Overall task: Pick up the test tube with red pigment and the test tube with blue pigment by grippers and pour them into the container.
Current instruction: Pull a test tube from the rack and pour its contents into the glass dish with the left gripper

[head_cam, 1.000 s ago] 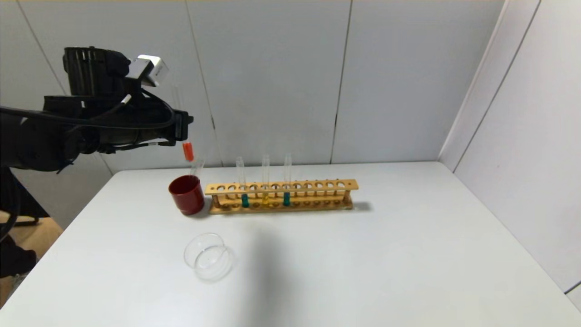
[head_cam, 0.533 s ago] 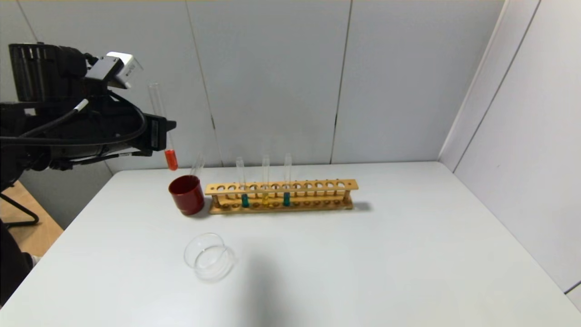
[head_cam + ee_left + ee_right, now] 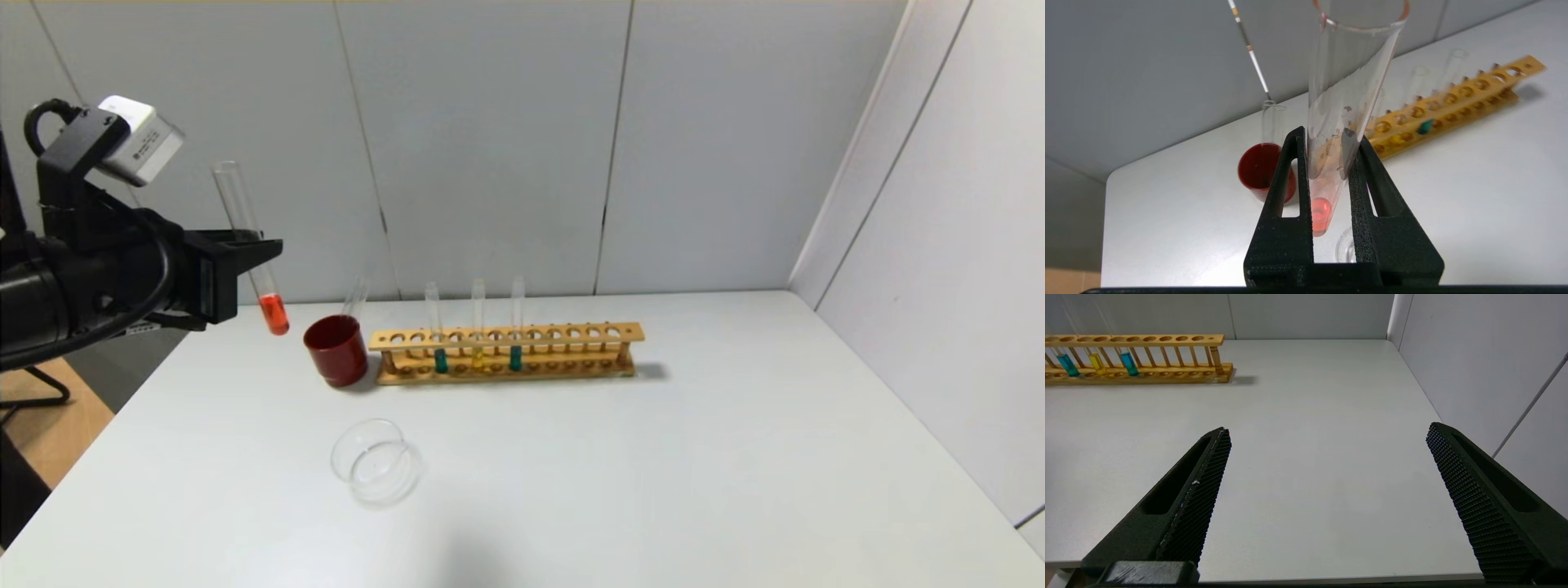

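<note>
Left gripper (image 3: 260, 245) holds the red-pigment tube (image 3: 251, 245) tilted, left of the red cup (image 3: 336, 349)

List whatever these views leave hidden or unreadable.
- Right gripper: outside the head view; only its open fingers show in its wrist view.
- Left arm: cut off by the head view's edge behind the left gripper clamping the test tube with red pigment.
- Dark red cup: its wall hides what holds up the empty tubes inside.
- Container: any contents too faint to judge.

White table (image 3: 653, 457) carries three items. Dark red cup (image 3: 335, 349) stands at 11 o'clock, touching or just beside the wooden rack (image 3: 506, 353) at 12 o'clock. The container (image 3: 375, 461) sits at 9 o'clock, apart from both.
</note>
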